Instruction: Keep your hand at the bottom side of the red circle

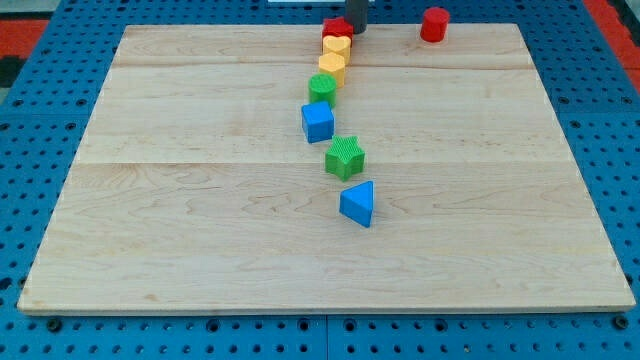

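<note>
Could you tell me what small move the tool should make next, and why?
Probably slide my tip toward the view's right and slightly down, stopping just below the red circle. It now sits at the view's top beside the red block, left of the circle.

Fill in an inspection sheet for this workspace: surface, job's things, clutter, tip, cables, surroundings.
Surface: wooden board, flat.
Job's things: red circle near the view's top right, alone.
Clutter: red block, yellow heart, yellow block, green block, blue cube, green star, blue triangle in a line.
Tip: my tip beside the red block, to the circle's left.
Cables: nothing seen.
Surroundings: blue perforated table.
</note>
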You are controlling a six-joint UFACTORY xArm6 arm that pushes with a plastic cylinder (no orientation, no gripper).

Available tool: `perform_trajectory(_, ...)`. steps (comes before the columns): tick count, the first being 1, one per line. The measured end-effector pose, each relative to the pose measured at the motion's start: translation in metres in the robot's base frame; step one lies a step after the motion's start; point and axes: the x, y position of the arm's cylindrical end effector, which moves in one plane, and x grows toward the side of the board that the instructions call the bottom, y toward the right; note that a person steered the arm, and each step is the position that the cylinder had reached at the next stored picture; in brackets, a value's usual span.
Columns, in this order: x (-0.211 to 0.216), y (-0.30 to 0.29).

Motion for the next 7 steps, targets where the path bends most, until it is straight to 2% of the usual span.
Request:
perform_trajectory(3, 0.000, 0.017)
perform_trajectory(4, 0.016, 0.032)
perform_trajectory(6, 0.093, 0.144)
perform_trajectory(7, 0.074, 0.190)
